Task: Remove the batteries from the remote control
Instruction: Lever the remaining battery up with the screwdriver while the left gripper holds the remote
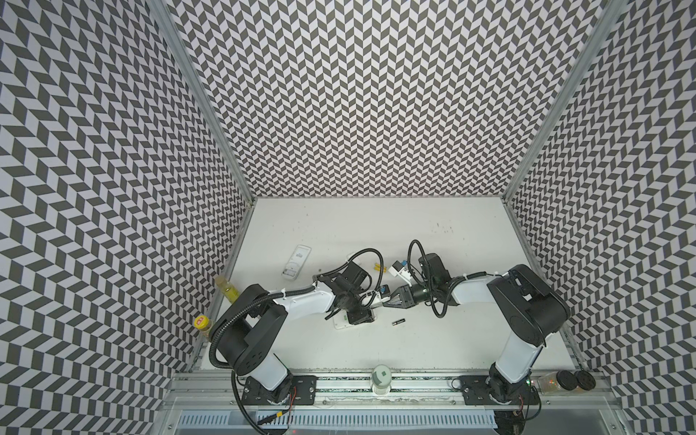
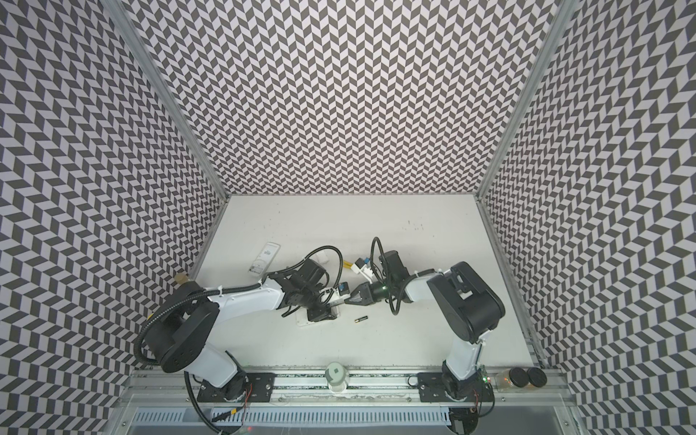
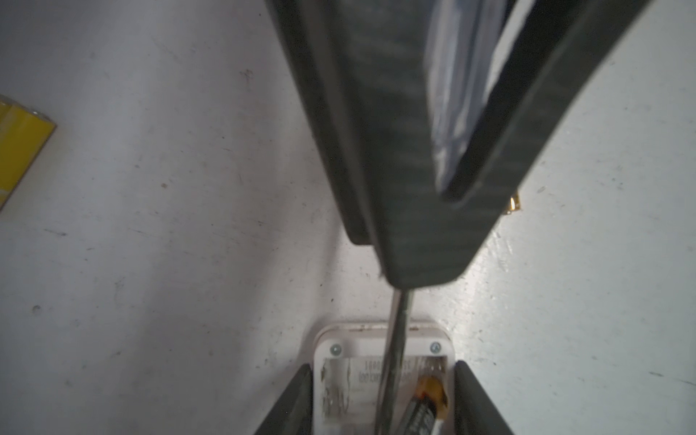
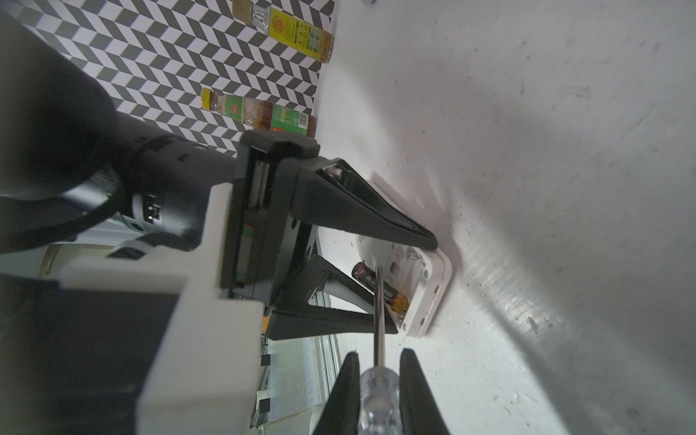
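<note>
**Three cells out, one left to lever**

We count three batteries already out on the white tabletop (image 1: 433, 350). From the held white rectangular plastic remote control (image 4: 433, 290), two slim yellow cylindrical cells (image 1: 378, 268) lie at one o'clock and a loose slim black cylindrical cell (image 1: 398, 322) at three o'clock. Its open battery compartment (image 3: 339, 384) holds one black gold-ended cell (image 3: 423, 412), tilted, and the bay beside it is empty. The left fingers (image 3: 297, 399), half spread, clamp the remote's sides. The right fingers (image 4: 348, 391), nearly closed, pinch the clear-handled thin metal screwdriver (image 4: 378, 391), its shaft laid across that cell.
</note>
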Controlling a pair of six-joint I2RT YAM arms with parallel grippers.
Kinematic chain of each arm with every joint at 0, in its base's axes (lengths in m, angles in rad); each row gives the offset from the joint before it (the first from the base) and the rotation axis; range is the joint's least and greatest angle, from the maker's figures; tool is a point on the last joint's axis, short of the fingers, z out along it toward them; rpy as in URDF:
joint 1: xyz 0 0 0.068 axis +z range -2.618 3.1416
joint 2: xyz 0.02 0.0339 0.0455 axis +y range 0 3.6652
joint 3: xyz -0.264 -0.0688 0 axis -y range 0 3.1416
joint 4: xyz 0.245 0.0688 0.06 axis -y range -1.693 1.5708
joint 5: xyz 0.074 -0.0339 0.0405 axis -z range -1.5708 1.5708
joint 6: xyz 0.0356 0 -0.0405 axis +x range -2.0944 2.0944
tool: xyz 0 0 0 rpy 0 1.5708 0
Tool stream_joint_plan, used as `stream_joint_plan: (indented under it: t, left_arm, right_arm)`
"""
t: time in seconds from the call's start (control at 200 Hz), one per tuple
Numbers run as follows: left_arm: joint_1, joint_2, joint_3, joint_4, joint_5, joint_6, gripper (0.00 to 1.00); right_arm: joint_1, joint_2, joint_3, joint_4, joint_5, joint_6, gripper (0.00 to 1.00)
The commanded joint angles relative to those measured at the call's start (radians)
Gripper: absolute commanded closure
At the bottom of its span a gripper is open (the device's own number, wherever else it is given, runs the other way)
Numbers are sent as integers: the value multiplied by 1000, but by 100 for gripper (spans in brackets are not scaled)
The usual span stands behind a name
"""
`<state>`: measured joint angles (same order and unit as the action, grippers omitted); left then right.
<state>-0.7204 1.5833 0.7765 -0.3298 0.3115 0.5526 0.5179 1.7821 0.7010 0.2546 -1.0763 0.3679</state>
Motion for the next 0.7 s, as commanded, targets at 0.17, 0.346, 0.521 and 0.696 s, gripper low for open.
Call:
stream_joint_plan:
  t: [0.17, 0.346, 0.521, 0.696]
  left_arm:
    - [-7, -29, -8, -7, 1, 9, 62]
    - [-7, -37, 3, -15, -2, 9, 49]
    - [-6, -49, 18, -30, 0, 9, 38]
    - [-4, -67, 22, -41, 8, 9, 37]
  right_arm:
    - [-1, 4, 4, 12, -10, -32, 100]
    - [-2, -4, 5, 5, -16, -38, 100]
    - [-1, 6, 7, 1, -16, -40, 100]
    - [-1, 7, 6, 1, -20, -42, 100]
